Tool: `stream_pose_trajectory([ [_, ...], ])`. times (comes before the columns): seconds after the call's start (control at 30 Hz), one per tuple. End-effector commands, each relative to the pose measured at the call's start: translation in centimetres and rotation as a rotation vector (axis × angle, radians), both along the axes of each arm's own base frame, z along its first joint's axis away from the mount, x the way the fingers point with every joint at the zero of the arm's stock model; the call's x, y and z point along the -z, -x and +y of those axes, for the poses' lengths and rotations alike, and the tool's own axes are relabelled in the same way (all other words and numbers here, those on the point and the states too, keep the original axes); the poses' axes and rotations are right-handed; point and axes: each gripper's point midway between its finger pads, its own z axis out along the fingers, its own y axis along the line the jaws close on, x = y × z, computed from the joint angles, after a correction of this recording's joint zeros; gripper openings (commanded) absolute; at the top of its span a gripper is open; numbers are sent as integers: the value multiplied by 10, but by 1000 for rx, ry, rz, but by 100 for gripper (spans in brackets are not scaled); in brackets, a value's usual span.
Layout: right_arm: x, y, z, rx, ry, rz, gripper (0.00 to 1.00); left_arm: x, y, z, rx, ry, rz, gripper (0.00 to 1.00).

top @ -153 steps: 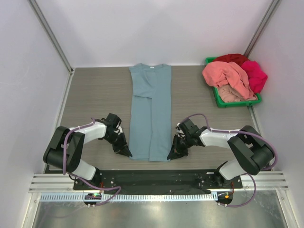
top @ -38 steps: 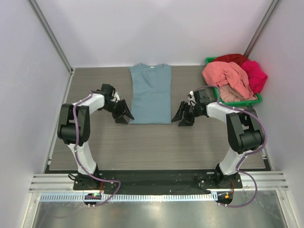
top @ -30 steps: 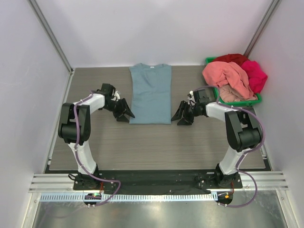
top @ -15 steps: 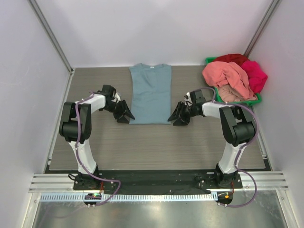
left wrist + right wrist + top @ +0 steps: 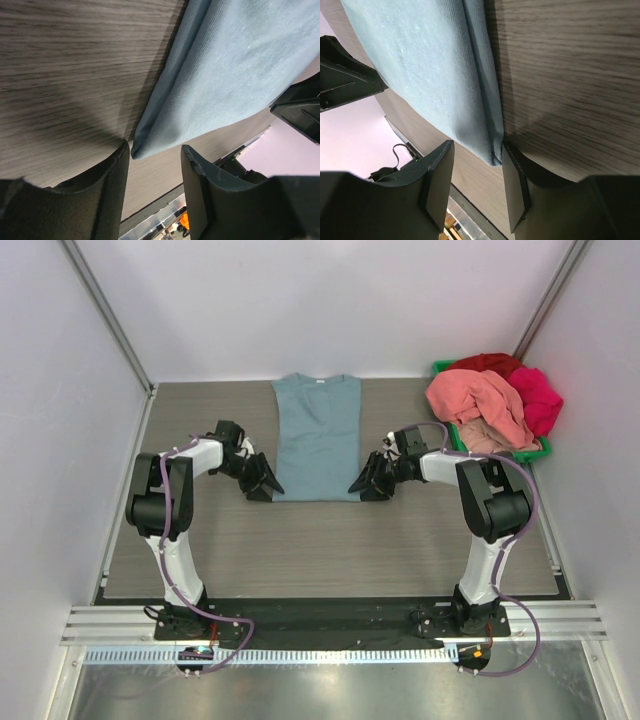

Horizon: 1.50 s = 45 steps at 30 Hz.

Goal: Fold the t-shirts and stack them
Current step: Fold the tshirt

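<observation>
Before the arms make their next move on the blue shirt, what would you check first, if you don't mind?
1. Left gripper open, blue t-shirt corner between its fingers: ok.
2. Right gripper open, the other near corner between its fingers: ok.
3. Fingers reach under every cloth layer: cannot tell.
4. The blue t-shirt lies flat and square: ok.
5. Pile of t-shirts in the green bin apart from both grippers: ok.

Blue-grey t-shirt [image 5: 430,65] corner — between end effector [image 5: 476,185] fingers
</observation>
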Motion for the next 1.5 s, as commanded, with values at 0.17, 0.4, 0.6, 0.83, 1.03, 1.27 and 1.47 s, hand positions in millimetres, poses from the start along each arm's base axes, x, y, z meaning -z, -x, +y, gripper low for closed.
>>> stream_pose_trajectory([
  [0.17,16,14,-2,8,42,53,47,10,10,-4,10,10,42,38],
  [0.4,19,18,-2,14,48,71,40,12,10,-10,21,17,42,23],
  [0.6,22,24,-4,20,46,84,22,14,12,-8,19,-3,45,0],
  [0.83,-2,13,-3,9,18,1,2,-6,9,-10,36,16,-6,0],
  [1.03,-52,18,-3,-56,-22,-89,2,-61,4,-17,60,82,-132,0],
  [1.27,-93,40,-11,-87,-22,-184,1,-106,11,-27,67,139,-201,0],
  [1.47,-112,62,-20,-105,-7,-245,2,-125,33,-33,93,137,-254,0],
])
